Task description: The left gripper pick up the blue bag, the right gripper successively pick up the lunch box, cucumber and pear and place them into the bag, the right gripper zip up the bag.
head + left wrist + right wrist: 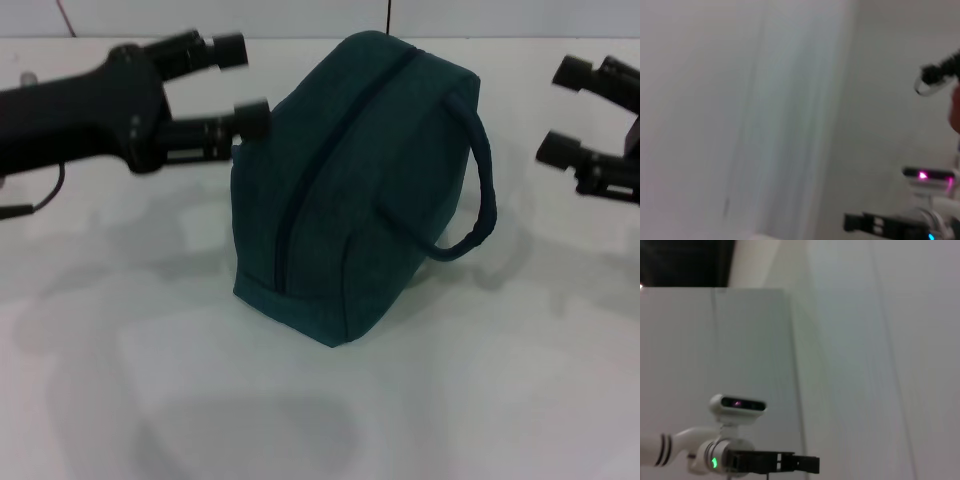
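Note:
The blue bag (350,190) stands on the white table (300,410) in the head view, its long zipper (320,160) shut along the top and one looped handle (478,190) hanging on its right side. My left gripper (240,85) is open, just left of the bag's upper left side, its lower fingertip close to the fabric. My right gripper (565,110) is open at the right edge, apart from the bag. The lunch box, cucumber and pear are not in view. The wrist views show mostly walls and my other arm.
The white table surrounds the bag on all sides. The left wrist view shows the camera on my right arm, above its gripper. The right wrist view shows my white left arm with a camera (737,405) against a wall.

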`<state>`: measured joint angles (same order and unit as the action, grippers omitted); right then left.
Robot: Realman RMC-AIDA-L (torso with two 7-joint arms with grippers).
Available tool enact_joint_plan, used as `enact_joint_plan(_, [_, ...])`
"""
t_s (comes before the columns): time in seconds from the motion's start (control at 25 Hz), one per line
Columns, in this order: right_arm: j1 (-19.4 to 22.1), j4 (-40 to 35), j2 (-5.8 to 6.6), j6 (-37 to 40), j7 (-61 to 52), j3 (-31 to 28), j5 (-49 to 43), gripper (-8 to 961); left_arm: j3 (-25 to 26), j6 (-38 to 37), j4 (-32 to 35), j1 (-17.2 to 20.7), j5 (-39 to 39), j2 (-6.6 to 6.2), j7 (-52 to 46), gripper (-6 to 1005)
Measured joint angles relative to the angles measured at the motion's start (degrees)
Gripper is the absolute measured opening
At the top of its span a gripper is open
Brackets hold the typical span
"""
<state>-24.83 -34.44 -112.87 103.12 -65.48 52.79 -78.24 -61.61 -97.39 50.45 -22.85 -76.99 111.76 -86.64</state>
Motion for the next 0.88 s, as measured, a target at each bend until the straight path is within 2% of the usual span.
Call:
enact_joint_plan(0.12, [-0.1,-1.1,-0.45,0.5,0.4,0.2,-1.9,888,0.0,-2.0,2.7,1.7,-1.6,0.38,0.1,884])
enact_joint_plan(0.28, [-0.3,-3.1,-1.92,0.8,1.3,0.9,-7.3,888,0.7,-2.6,3.1,3.0,-1.8,0.4,0.2,886])
enact_joint_plan(0.4, [-0.4,-3.3,-2.44,0.6,2.0,2.4,-8.8,888,1.9,-4.4,2.8,3.6,-2.6,0.4,1.7,887])
enact_joint_plan(0.88, [-1.4,-2.8,-2.44,-3.6,3.4,15.3,-9.2,888,3.0,-8.7,-0.9,3.7,-9.3,0.09,4.0,888])
